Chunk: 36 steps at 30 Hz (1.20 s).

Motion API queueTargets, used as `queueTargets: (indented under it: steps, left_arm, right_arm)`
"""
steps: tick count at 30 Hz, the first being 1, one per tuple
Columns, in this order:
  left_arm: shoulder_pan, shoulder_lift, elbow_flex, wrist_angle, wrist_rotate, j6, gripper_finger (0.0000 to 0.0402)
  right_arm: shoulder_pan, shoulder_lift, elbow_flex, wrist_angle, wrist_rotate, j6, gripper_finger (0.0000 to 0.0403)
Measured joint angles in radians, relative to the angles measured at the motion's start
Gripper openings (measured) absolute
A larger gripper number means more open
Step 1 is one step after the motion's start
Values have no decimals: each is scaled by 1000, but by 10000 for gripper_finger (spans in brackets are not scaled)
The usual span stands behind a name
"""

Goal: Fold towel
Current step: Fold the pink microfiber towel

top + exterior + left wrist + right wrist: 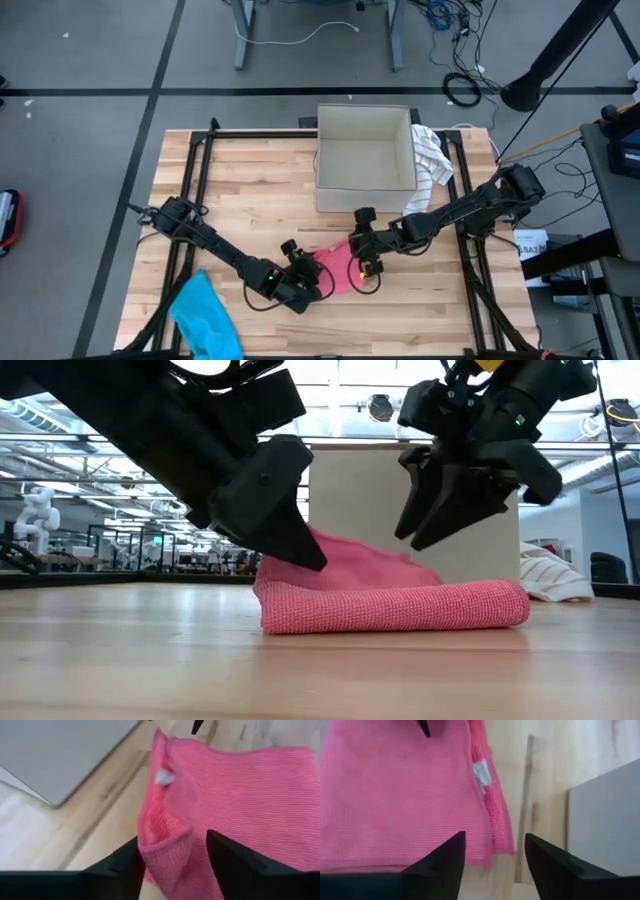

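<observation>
Pink towel [395, 605] lies folded in low view; wrist views show both pincers open.

Bright, even light; wrist views perhaps slightly blurred.

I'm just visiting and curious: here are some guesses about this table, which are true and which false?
1. The pink towel lies folded on the wooden table. True.
2. The pink towel sits inside the box. False: it lies on the table in front of the box.
3. The right gripper has its fingers open above the towel. True.
4. A blue cloth lies near the table's front left corner. True.
5. The striped cloth lies under the left gripper. False: it lies beside the box.
</observation>
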Motion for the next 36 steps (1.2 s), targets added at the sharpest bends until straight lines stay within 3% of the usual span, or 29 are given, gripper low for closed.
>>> queueTargets:
  steps: [9,13,21,30,36]
  left_arm:
    - [-1,0,0,-31,-121,30,243]
    - [-1,0,0,-68,-142,31,244]
    - [9,0,1,-56,10,131,243]
    - [-50,-21,1,-6,22,362,242]
    - [-79,-121,2,-33,21,443,242]
  right_arm:
    - [19,-50,0,-43,43,18,195]
    - [43,-50,0,-17,-58,53,195]
    - [111,-32,0,49,-142,110,194]
    - [132,135,0,168,-189,115,194]
    - [118,236,0,300,-191,97,194]
